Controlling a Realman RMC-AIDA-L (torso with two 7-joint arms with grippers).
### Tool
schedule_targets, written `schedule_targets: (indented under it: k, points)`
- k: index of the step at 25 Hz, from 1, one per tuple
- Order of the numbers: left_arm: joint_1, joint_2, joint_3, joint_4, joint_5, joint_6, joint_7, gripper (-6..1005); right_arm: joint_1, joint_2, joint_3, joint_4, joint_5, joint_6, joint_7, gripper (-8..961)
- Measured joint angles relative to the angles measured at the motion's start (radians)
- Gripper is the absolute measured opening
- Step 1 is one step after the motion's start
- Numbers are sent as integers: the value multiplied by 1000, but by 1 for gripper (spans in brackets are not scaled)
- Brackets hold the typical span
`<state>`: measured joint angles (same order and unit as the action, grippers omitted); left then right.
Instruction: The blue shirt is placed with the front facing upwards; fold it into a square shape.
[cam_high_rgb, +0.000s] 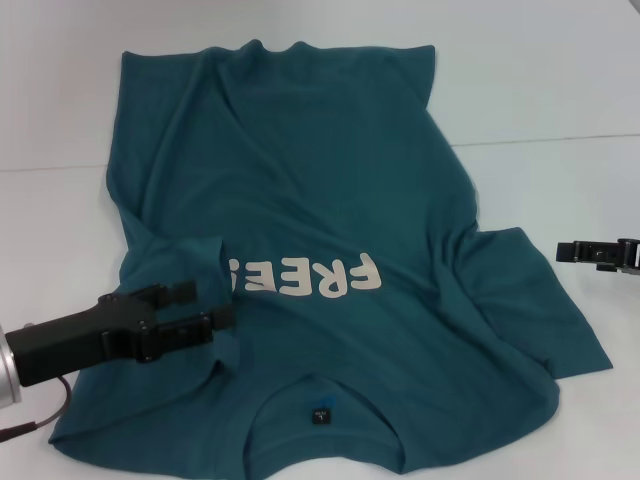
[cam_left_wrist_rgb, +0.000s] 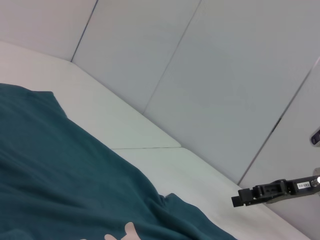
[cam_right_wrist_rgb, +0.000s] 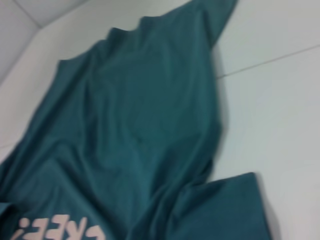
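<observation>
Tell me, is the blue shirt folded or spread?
Mostly spread: the blue shirt lies open; only its left sleeve is folded inward at the left gripper.

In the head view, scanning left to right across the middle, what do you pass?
left gripper over the folded-in sleeve → "FREE!" lettering on the blue shirt → spread-out sleeve → bare table → right gripper.

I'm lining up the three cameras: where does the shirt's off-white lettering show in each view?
Head view: lettering mid-shirt, beside the left gripper.
Left wrist view: only a sliver at the bottom edge.
Right wrist view: bottom-left corner.
Shared landmark: the blue shirt.
</observation>
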<state>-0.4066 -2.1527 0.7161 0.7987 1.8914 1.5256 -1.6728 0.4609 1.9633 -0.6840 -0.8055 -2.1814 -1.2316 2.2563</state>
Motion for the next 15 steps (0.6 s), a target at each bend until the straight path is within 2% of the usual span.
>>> schedule_targets:
  k: [9,15]
  points:
    - [-7,-1,4,-20,0,-32,1,891,55,23,-12,14,-77,89,15,884]
    - [-7,0,3,-26,0,-57,1,891,88,49,-13,16,-141,128,19,884]
